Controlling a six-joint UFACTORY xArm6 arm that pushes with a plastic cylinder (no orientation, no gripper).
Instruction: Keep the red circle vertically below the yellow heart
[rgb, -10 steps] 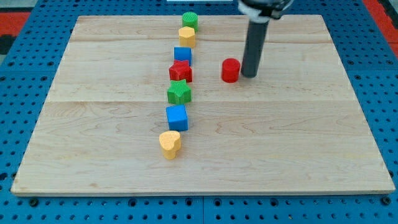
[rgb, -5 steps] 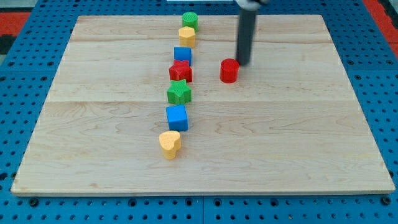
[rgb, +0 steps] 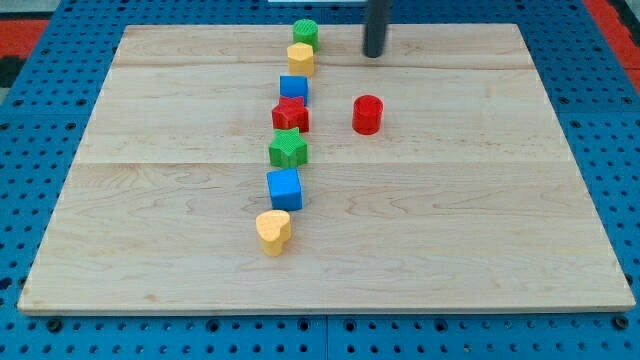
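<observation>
- While my tip (rgb: 374, 54) rests near the top edge of the wooden board (rgb: 480, 220), the red circle (rgb: 367, 114) lies well below it, apart from it and a shade toward the view's left.
- Rod: plain dark shaft with no jaws to open or close; it touches no block.
- Yellow heart (rgb: 272, 231): lowest item of the column, left of centre, well apart from the red circle, which sits higher and to the view's right.
- Column, from top to bottom: green block (rgb: 305, 32), yellow block (rgb: 300, 58), blue block (rgb: 293, 87), red star-like block (rgb: 291, 115), green star (rgb: 288, 149), blue cube (rgb: 284, 188).
- Surround: blue perforated base (rgb: 60, 100).
</observation>
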